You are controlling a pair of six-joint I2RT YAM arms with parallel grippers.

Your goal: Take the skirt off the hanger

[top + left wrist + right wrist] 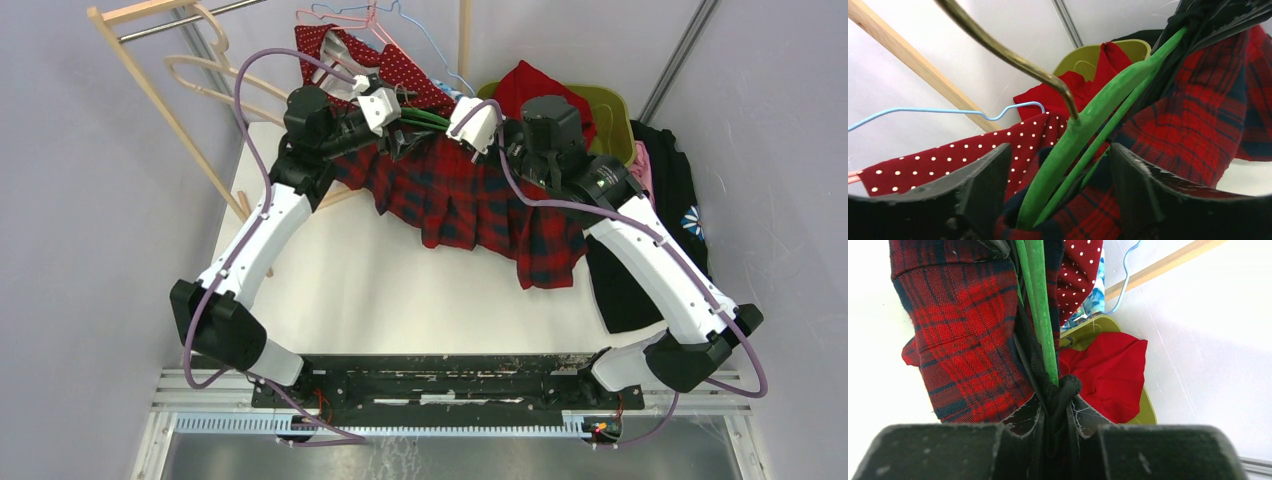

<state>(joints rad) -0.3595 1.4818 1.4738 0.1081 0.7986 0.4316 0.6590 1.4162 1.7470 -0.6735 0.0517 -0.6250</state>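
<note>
White table (400,300), grey walls, wooden rack (150,90) upper left: one plaid skirt (470,200) on one green hanger (425,120) top centre, draped down to mid-table, plus one dotted red garment (400,65), one blue wire hanger (948,111), one olive basket (610,105) holding one red cloth (530,85), and one black garment (680,180) over the right edge. Left gripper (1060,165) has its jaws apart, straddling the hanger's neck just under the hook; right gripper (1055,410) is clamped on the skirt's dark waistband at the hanger's end. Lower half of the table between the arms is bare; the top is crowded.
</note>
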